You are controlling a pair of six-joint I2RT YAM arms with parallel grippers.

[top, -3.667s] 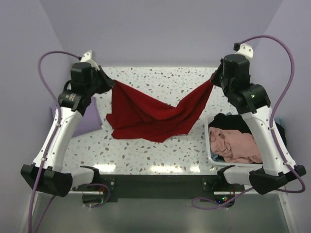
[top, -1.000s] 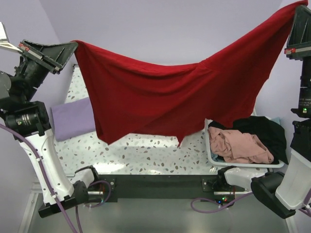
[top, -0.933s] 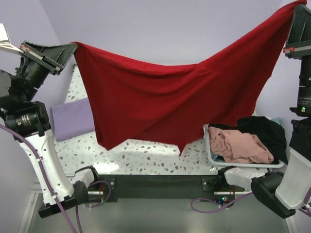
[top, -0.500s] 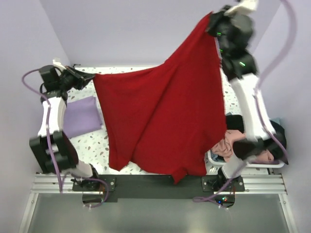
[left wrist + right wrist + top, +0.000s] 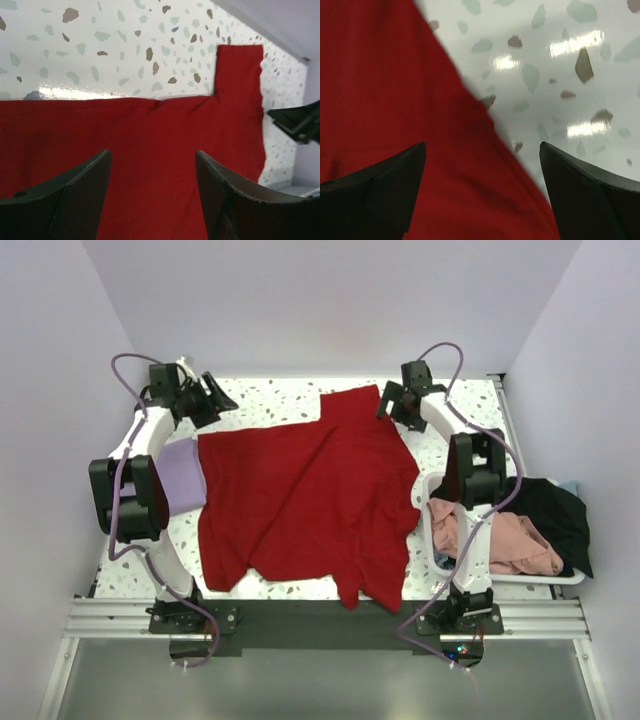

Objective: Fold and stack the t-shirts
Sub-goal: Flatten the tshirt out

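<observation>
Top external view: the large bright red cloth t-shirt (image 5: 300, 500) lies spread, somewhat rumpled, across the middle of the white speckled table (image 5: 280, 400), its near hem reaching the table's front edge. The left gripper (image 5: 207, 400) sits at the shirt's far left corner with its jaws wide apart and nothing held. In its wrist view only red cloth shows between the two dark fingers (image 5: 75, 195). The right gripper (image 5: 385, 405) is at the shirt's far right edge, jaws fully spread and holding nothing. Whether either touches the cloth I cannot tell. A folded pale lavender t-shirt (image 5: 178, 475) lies just left of the red one. The salmon-pink t-shirt (image 5: 500, 540) and black t-shirt (image 5: 550, 510) lie bundled in the white plastic basket (image 5: 432, 530) on the right.
</observation>
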